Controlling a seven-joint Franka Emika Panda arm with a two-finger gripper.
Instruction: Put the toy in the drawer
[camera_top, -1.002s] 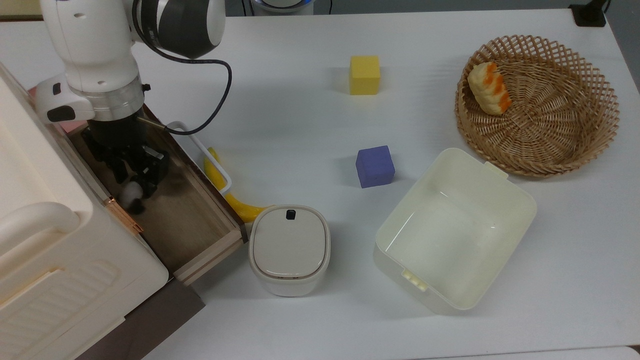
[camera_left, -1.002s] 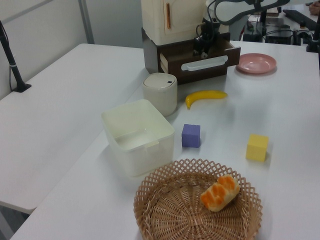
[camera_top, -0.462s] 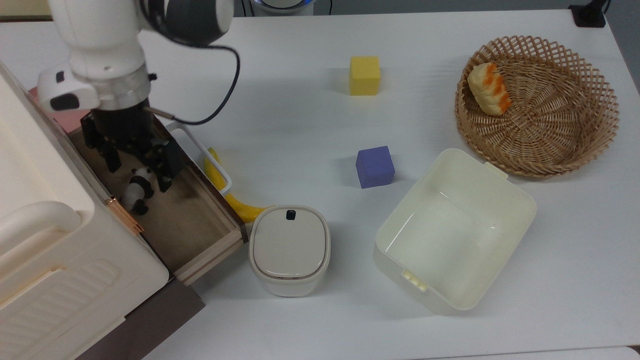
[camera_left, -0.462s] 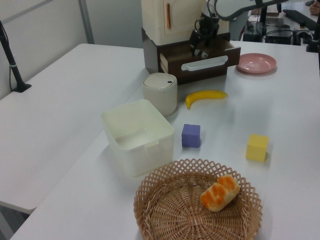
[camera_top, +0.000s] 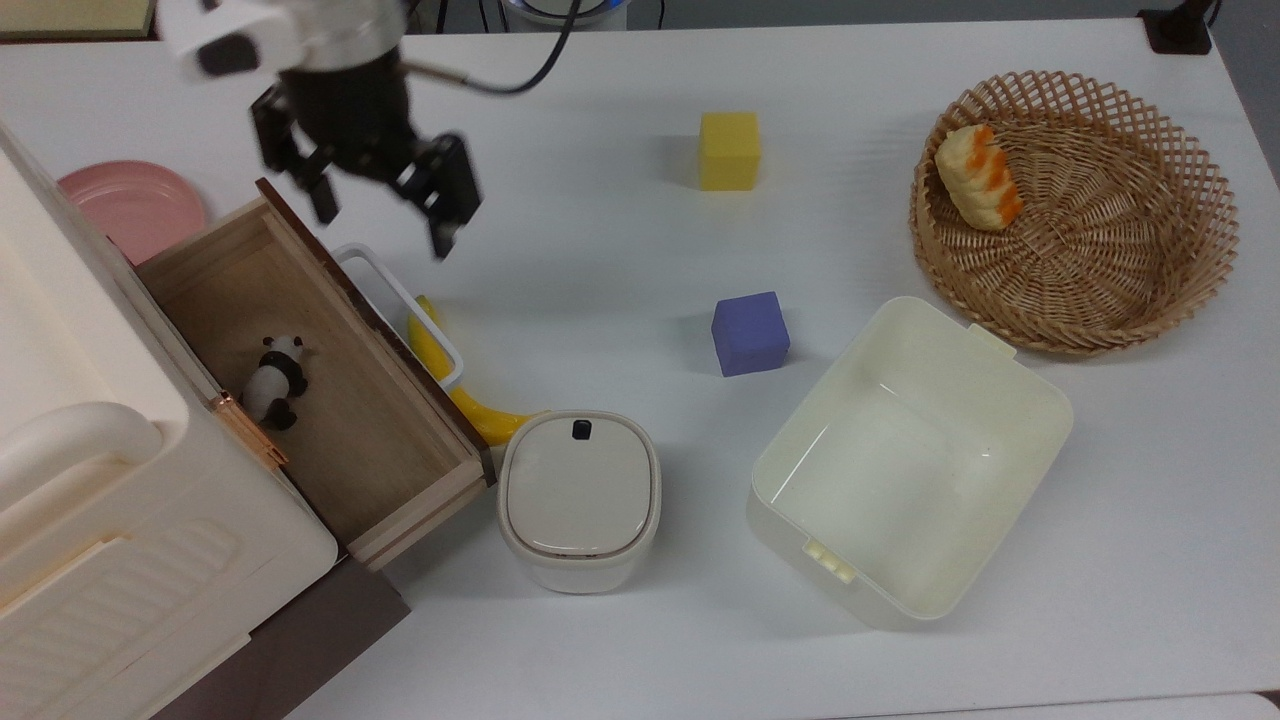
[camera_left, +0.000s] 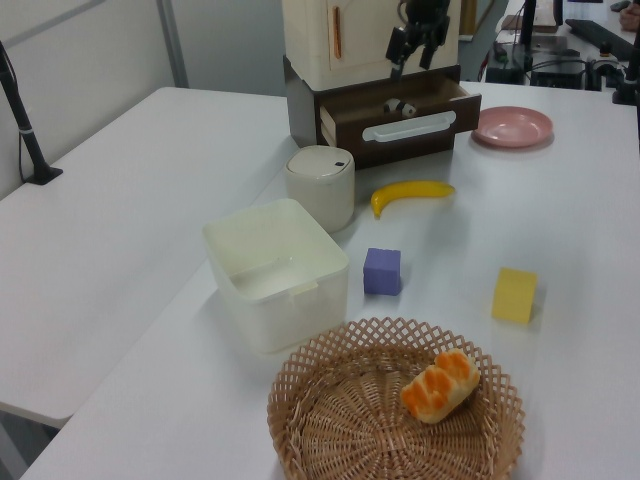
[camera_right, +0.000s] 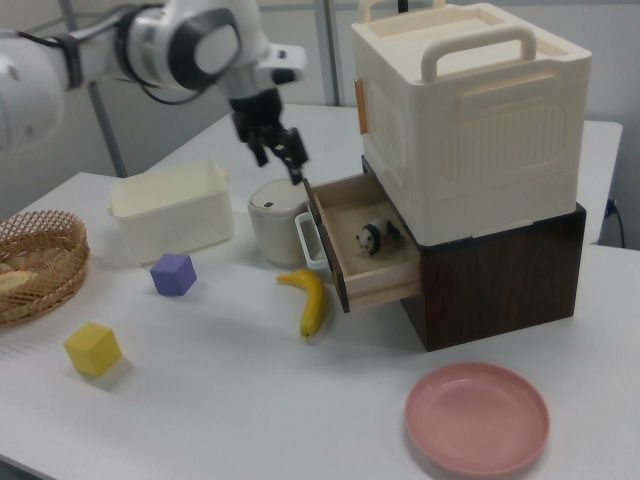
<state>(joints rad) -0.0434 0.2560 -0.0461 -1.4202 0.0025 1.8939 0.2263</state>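
Black-and-white toy (camera_top: 275, 381) lies in the drawer (camera_top: 390, 455), at 7 o'clock from the gripper (camera_top: 385, 215) in the top view. Fingers (camera_top: 443, 232) spread, grasping nothing, clear above the drawer's front edge.

panda toy (camera_top: 274, 381) inside open drawer (camera_top: 370, 430)

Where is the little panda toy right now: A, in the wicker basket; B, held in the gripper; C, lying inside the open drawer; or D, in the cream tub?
C: the panda toy lies on the wooden floor of the open drawer, while the gripper hangs open and empty above the table.
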